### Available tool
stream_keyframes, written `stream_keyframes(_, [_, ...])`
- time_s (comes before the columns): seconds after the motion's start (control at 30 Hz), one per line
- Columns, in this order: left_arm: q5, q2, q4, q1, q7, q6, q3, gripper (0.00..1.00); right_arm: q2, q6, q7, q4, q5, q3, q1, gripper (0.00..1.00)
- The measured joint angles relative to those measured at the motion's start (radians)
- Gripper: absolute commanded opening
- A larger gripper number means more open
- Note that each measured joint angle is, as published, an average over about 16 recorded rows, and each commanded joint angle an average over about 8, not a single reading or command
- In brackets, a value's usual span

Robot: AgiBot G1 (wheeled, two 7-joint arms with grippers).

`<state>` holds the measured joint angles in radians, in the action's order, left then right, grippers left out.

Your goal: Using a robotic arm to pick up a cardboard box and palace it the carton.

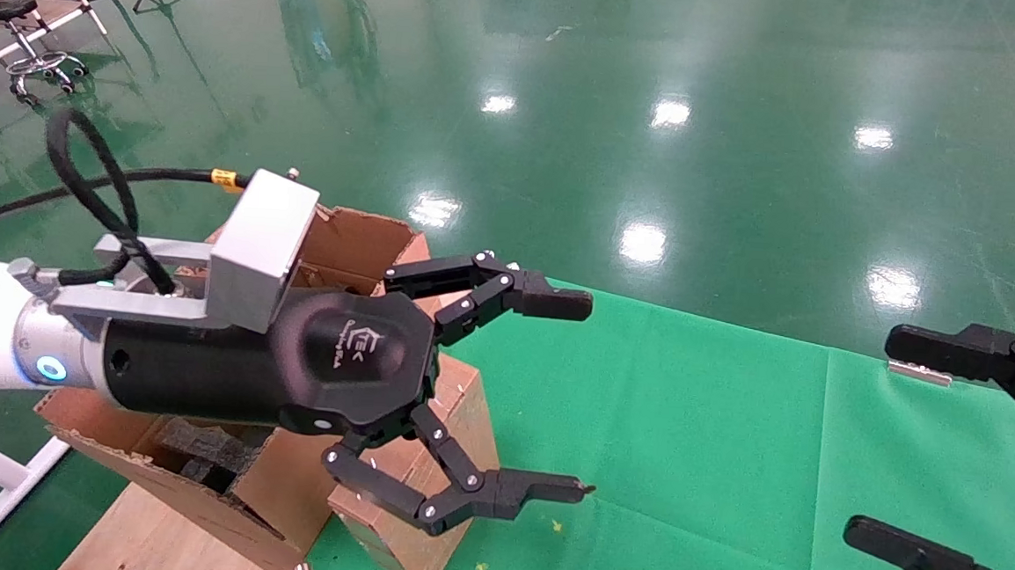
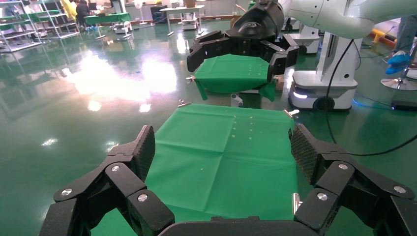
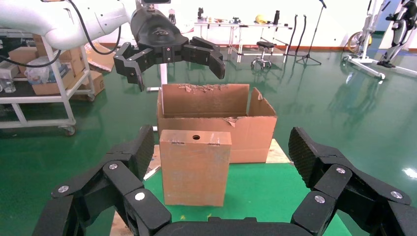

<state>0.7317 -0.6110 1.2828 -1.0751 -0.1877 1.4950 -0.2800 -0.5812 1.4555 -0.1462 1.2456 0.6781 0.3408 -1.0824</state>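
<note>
Bright, even overhead light filled every view, and the glossy green floor (image 1: 744, 158) threw back white glare spots, most of them beyond the far edge of the green surface (image 1: 683, 437). Shadows were soft and faint. Both wrist views bent slightly at their edges, where the nearest pincer links looked a little soft.

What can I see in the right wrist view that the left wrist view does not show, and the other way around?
Only the right wrist view shows the cardboard box standing upright on the green cloth in front of the carton, with the left gripper open above them. Only the left wrist view shows a second green-covered table and a white robot base. Both show the green cloth and shiny green floor.
</note>
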Motion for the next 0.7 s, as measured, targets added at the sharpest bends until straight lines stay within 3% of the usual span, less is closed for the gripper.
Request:
stream_keyframes(0.47, [0.002, 0.001, 0.0, 0.0, 0.0, -0.001, 0.0, 1.0, 0.0, 0.0, 0.0, 0.0, 0.0, 0.0, 0.0, 0.97])
stream_keyframes(0.5, [0.005, 0.003, 0.0, 0.0, 0.0, -0.001, -0.001, 1.0, 0.0, 0.0, 0.0, 0.0, 0.0, 0.0, 0.0, 0.9])
stream_keyframes(0.7, [0.07, 0.029, 0.015, -0.021, -0.014, -0.007, -0.018, 1.0, 0.0, 0.0, 0.0, 0.0, 0.0, 0.0, 0.0, 0.15])
